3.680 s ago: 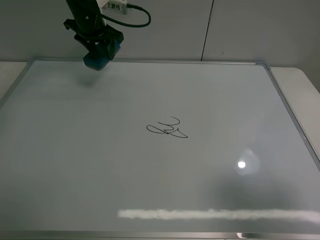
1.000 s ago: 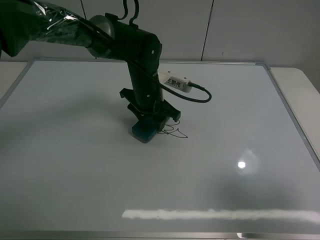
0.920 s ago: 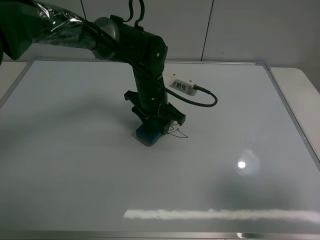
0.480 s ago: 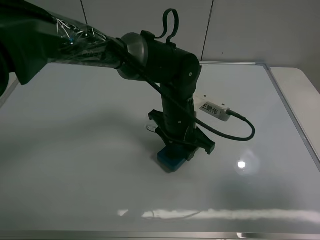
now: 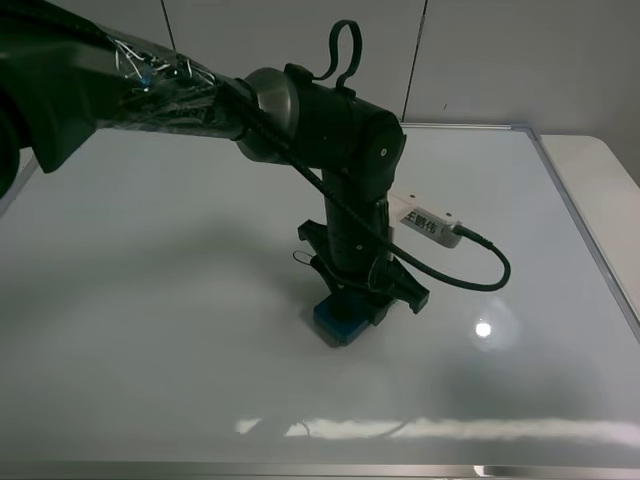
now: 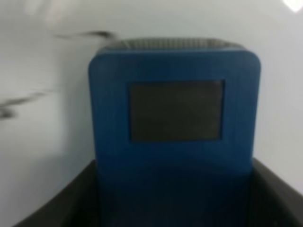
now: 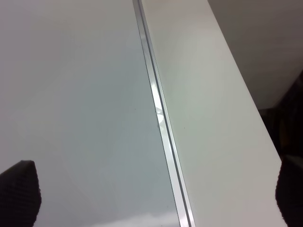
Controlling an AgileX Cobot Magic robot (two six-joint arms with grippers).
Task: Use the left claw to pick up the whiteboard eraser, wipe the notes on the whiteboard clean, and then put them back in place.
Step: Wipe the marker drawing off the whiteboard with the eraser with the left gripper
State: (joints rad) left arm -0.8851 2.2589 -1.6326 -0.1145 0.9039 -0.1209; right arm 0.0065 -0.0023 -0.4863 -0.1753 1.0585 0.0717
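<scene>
The whiteboard [image 5: 150, 330] fills most of the exterior high view. My left claw [image 5: 355, 305] points down near the board's middle, shut on the whiteboard eraser [image 5: 338, 322], which rests felt side down on the board. Of the notes, only a small black loop [image 5: 299, 258] shows, just beyond the eraser to the left. In the left wrist view the eraser [image 6: 173, 123] fills the frame between the black fingers [image 6: 57, 208], with blurred black streaks [image 6: 87, 34] on the board beside it. My right gripper [image 7: 154, 194] is open and empty over the board's silver frame [image 7: 161, 123].
A white labelled box [image 5: 425, 222] and a black cable [image 5: 490, 270] hang off the left arm. A white table [image 5: 600, 170] lies right of the board. A bright light spot [image 5: 483, 329] and a light streak [image 5: 430, 428] reflect on the board's front part.
The left arm came from the board's far left corner down onto the scribble, then swept the eraser across it toward the front right. Most of the scribble is gone. It barely moved in the last half second.
</scene>
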